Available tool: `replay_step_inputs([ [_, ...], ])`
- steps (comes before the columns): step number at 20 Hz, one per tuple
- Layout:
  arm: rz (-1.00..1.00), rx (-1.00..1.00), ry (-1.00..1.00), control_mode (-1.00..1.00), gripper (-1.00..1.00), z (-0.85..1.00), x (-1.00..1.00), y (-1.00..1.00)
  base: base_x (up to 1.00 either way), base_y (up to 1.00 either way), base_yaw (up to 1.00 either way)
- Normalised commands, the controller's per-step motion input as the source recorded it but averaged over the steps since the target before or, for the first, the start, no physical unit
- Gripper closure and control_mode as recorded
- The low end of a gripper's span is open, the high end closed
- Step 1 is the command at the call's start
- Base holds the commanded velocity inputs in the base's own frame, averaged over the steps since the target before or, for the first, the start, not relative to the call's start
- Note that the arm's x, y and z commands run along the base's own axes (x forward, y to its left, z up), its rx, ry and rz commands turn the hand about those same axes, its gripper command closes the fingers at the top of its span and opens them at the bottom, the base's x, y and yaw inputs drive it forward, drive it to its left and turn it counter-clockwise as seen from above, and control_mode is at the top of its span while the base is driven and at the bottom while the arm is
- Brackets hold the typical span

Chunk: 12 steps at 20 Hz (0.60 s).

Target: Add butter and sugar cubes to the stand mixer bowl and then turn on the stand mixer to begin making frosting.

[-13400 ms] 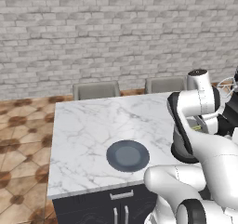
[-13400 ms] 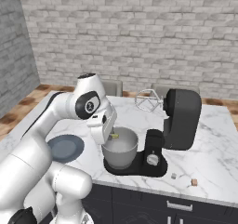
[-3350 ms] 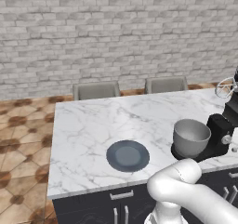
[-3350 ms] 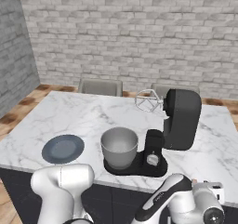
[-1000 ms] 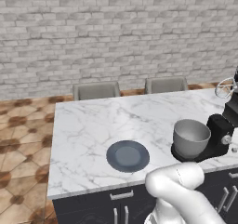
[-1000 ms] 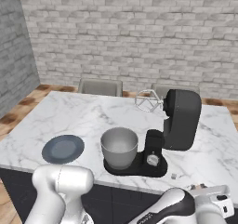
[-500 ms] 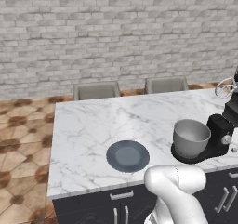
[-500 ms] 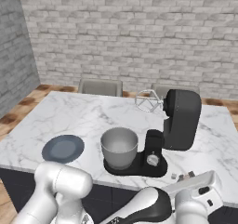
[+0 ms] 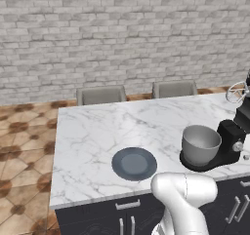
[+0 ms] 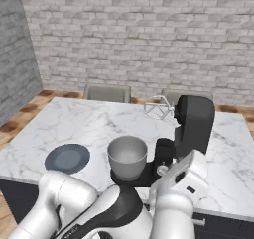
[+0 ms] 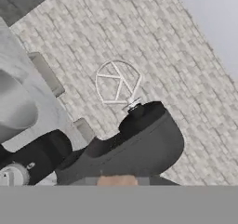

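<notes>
stand mixer (image 10: 192, 125): no brand or lettering could be read
stand mixer bowl (image 10: 127, 156): no marking was found
plate (image 9: 134, 163): no text was seen
silver side knob (image 9: 238, 146): no numbers could be made out

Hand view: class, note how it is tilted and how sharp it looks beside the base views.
Hand view: rolled, so the black stand mixer and wire whisk lie slanted, soft and blurry; right base view: level, crisper on the grey metal bowl.

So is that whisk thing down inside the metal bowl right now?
No. The mixer head is tilted back, so the whisk sticks up in the air behind the bowl, well clear of it.
</notes>
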Motion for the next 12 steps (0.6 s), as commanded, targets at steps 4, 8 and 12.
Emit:
replay_step_inputs([
  [4, 0.08, -0.35, 0.0, -1.0, 1.0, 1.0, -0.02, 0.75, 0.0, 0.0, 0.0],
  [8, 0.1, -0.32, 0.12, -1.0, 1.0, 0.94, 0.06, 0.86, 0.0, 0.0, 0.0],
  [12, 0.11, -0.28, 0.26, -1.0, 1.0, 0.72, 0.17, 0.94, 0.0, 0.0, 0.0],
])
